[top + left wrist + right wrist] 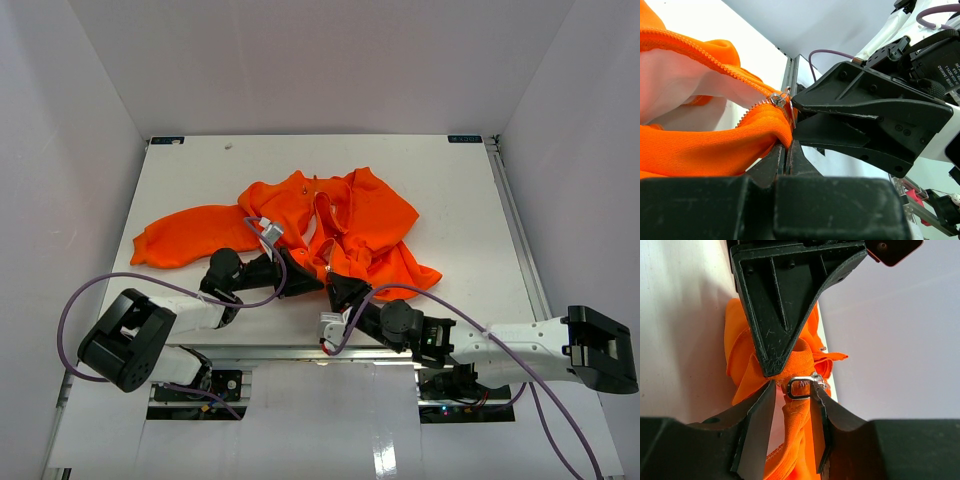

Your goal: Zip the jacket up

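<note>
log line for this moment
left gripper shut on jacket hem | right gripper open, straddling zipper pull | jacket unzipped

Jacket (365, 212) at centre of table (470, 190)

Silver zipper pull (799, 380) between the right hand's (793, 386) parted fingers, orange jacket (737, 355) bunched just behind.

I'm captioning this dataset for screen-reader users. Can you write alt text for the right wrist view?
The two dark fingers of the right gripper flank a small metal zipper pull on the orange jacket, not yet closed on it. Just above, the left gripper pinches the jacket's fabric beside the pull, over a white table.
</note>
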`<state>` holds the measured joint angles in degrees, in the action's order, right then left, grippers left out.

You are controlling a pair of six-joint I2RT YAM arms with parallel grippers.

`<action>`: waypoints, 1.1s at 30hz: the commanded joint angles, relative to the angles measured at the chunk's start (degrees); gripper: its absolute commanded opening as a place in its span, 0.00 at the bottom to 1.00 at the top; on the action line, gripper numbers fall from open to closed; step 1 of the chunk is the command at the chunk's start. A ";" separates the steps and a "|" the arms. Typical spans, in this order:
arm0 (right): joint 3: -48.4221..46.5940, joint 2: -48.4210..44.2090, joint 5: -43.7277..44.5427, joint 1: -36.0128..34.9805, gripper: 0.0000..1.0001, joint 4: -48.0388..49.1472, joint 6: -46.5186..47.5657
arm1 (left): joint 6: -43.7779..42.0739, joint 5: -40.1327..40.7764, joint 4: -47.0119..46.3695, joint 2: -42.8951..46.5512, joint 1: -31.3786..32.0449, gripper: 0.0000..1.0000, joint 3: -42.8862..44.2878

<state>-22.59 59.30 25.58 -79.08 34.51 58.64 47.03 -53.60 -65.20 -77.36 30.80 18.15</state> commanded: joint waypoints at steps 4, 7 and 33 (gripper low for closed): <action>-0.43 0.90 -0.19 0.50 0.44 3.46 -1.43 | 0.44 -2.47 -3.44 1.69 0.32 0.00 -0.57; -0.19 0.84 -0.57 0.57 0.47 3.34 -1.65 | 0.44 -2.47 -3.44 1.85 0.32 0.00 -0.57; -3.75 -1.18 4.71 2.17 0.08 3.37 -6.26 | -2.84 -1.12 0.42 1.22 0.32 0.00 -0.66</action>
<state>-22.79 58.92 25.79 -77.69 34.25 53.42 45.56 -52.05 -65.71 -77.34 30.50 17.61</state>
